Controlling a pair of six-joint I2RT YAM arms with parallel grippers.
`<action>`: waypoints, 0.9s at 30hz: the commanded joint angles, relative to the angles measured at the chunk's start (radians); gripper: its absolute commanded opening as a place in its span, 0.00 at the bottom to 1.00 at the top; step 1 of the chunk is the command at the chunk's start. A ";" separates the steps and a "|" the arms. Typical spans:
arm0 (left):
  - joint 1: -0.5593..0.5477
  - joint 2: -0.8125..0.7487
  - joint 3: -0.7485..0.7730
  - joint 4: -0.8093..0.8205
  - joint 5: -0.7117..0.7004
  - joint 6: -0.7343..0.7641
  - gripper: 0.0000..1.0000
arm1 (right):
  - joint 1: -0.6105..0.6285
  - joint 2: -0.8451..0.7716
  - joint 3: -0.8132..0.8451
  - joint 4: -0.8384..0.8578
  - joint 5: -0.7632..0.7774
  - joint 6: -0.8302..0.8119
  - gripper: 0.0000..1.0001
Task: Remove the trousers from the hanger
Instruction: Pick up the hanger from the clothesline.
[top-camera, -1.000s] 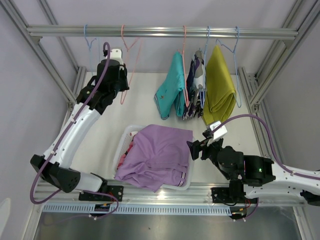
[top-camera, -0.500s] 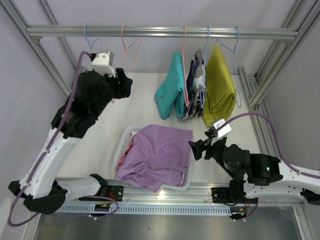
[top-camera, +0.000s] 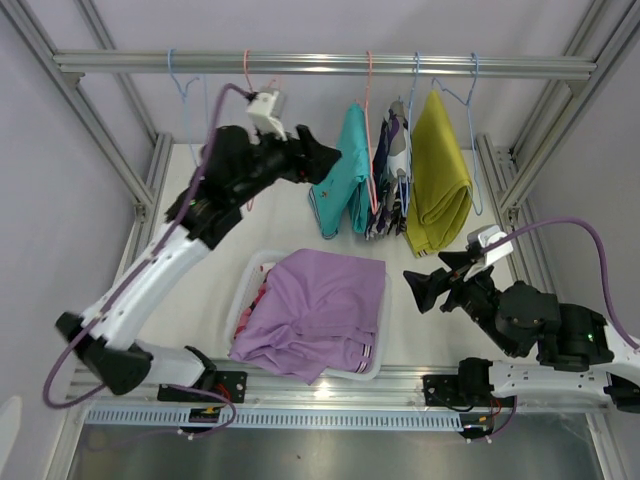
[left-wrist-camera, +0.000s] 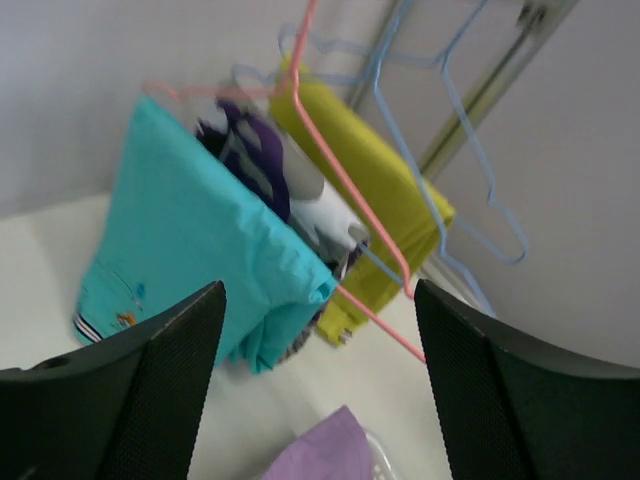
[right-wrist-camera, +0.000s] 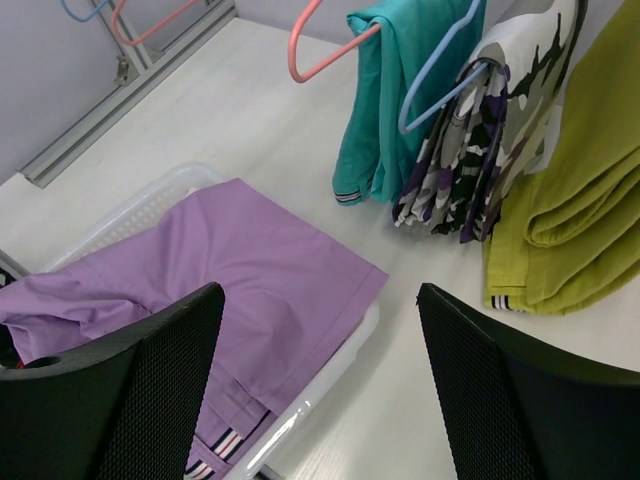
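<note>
— As the right gripper (top-camera: 428, 272) backs from the basket (top-camera: 243, 290) toward four o'clock, jaws wide and empty, where has the left gripper (top-camera: 318, 160) gone?

— It has swung from the bare hangers (top-camera: 246, 75) at eleven o'clock to just beside the teal trousers (top-camera: 345, 175), fingers now spread wide, holding nothing. Teal, camouflage pair (top-camera: 390, 190) and mustard pair (top-camera: 440, 175) hang at one o'clock. The lilac pair (top-camera: 315, 310) covers the pink-red pair (top-camera: 258, 292) in the basket at six.
</note>
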 joint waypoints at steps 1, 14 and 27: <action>-0.017 0.097 0.059 0.074 0.132 -0.064 0.82 | 0.004 -0.016 0.020 -0.042 0.030 -0.006 0.84; -0.017 0.330 0.203 0.254 0.278 -0.196 0.88 | 0.004 -0.040 -0.048 -0.096 0.106 0.035 0.88; -0.017 0.508 0.298 0.278 0.312 -0.230 0.88 | -0.001 -0.131 -0.091 -0.084 0.100 0.031 0.92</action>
